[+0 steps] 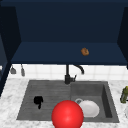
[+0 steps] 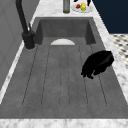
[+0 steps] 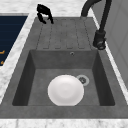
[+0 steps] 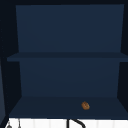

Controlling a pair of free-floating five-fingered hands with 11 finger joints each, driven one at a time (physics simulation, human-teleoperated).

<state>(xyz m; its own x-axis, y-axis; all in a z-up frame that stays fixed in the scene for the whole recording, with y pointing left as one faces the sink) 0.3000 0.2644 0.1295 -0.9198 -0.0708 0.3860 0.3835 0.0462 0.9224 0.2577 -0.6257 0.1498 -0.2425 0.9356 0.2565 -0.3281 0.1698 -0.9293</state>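
My left hand point(image 1: 38, 100) hovers over the ribbed draining board point(image 1: 47, 91) at the sink's left. Its fingers hang down loosely bent and hold nothing. In the left side view that hand point(image 2: 98, 64) sits near the board's front edge. The right side view has the hand point(image 3: 44, 11) at the far end of the board. A white plate point(image 1: 89, 108) lies in the basin beside the drain point(image 3: 82, 80). A big red ball point(image 1: 67, 115) shows at the sink's front edge, overlapping the plate's left rim.
The black faucet point(image 1: 67, 75) stands behind the sink's middle. A small brown item point(image 4: 85, 105) lies on the lowest shelf of the dark blue cabinet. On the right counter stand a green bottle point(image 1: 124, 94) and a plate of fruit point(image 2: 82, 7).
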